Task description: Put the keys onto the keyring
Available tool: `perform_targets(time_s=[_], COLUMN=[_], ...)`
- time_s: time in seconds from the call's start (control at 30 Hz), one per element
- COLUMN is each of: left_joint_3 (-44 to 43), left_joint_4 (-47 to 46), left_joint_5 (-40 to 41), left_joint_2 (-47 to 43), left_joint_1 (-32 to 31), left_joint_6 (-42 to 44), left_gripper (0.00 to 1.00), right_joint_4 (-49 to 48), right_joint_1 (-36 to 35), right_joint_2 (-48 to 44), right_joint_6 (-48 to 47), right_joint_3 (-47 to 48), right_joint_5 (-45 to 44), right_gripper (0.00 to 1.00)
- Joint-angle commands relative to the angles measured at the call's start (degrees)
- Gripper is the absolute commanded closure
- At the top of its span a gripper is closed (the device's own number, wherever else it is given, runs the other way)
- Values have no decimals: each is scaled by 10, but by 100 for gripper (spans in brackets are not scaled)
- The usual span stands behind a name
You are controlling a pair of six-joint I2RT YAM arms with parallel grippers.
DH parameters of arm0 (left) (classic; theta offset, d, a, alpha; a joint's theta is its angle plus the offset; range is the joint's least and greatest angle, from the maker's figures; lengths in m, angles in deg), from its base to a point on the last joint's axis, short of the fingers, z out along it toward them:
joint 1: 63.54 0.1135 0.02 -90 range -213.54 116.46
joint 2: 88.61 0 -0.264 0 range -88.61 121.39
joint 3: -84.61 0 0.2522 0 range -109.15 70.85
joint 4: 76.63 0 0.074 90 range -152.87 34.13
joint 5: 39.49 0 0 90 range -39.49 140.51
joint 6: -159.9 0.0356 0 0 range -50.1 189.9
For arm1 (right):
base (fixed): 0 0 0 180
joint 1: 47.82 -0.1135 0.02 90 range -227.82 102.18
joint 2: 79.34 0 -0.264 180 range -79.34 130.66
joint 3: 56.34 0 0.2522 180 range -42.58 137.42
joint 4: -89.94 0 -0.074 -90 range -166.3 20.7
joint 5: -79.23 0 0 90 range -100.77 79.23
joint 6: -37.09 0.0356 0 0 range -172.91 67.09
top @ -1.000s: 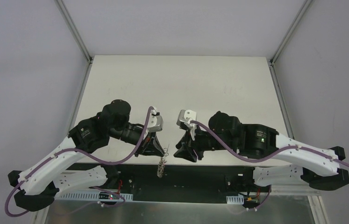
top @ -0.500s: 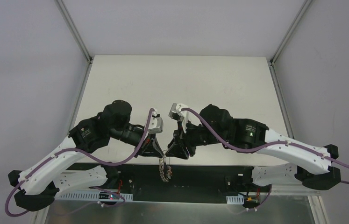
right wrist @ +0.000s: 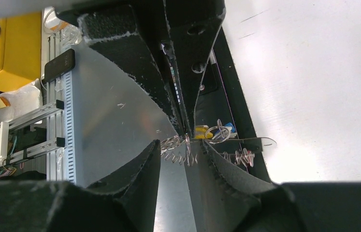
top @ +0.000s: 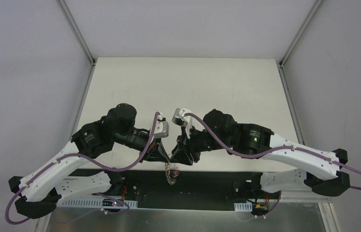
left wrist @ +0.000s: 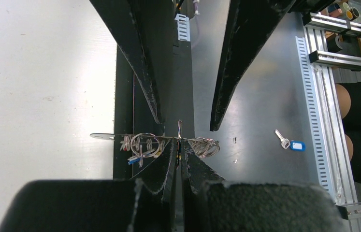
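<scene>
The only label I can spot is the pale window on the blue tag [left wrist: 297,145] of a loose key [left wrist: 280,137] lying on the grey metal sheet [left wrist: 260,87] beyond the table [top: 188,92] edge, and it is too small to read. The left gripper [left wrist: 179,146] is clenched on the keyring [left wrist: 120,137], holding it level in the air just off that edge with small keys [left wrist: 142,147] dangling from it. The right gripper [right wrist: 185,149] has its jaws apart, one finger on either side of the ring, grasping nothing. From overhead the black grippers hide the ring, and only a hanging cluster shows.
</scene>
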Motion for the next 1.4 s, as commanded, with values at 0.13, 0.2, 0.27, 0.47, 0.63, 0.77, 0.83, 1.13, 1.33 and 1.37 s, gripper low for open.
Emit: perform_targets(time_s=[0.13, 0.2, 0.27, 0.47, 0.63, 0.77, 0.83, 1.13, 1.33, 1.37], left_joint_3=[-27, -27, -27, -26, -23, -20, -20, -24, -22, -22], left_joint_4=[-6, -6, -6, -6, -6, -6, -6, -6, -6, -6], left_joint_5=[-3, 0, 1, 6, 10, 10, 11, 11, 15, 14], left_joint_2=[0, -2, -3, -8, -10, -10, -10, -5, -8, -8], left_joint_1=[-5, -5, -5, -5, -5, -5, -6, -5, -6, -5], left_joint_6=[6, 6, 6, 6, 7, 6, 7, 8, 9, 10], left_gripper=[100, 100, 100, 100, 100, 100, 100, 100, 100, 100], right_joint_4=[-37, -39, -38, -34, -27, -23, -20, -18, -36, -42], right_joint_1=[2, 2, 2, 0, -4, -6, -7, -9, -16, -18], right_joint_2=[10, 14, 18, 24, 26, 22, 21, 22, 7, 3], right_joint_6=[-3, -3, -4, -4, -8, -9, -10, -19, -23, -23], right_joint_3=[-9, -8, -6, -1, 1, 1, 2, -1, -16, -20], right_joint_5=[-1, 0, 2, 7, 6, 9, 9, 10, 11, 7], right_gripper=[64, 64, 65, 70, 80, 82, 79, 100, 100, 100])
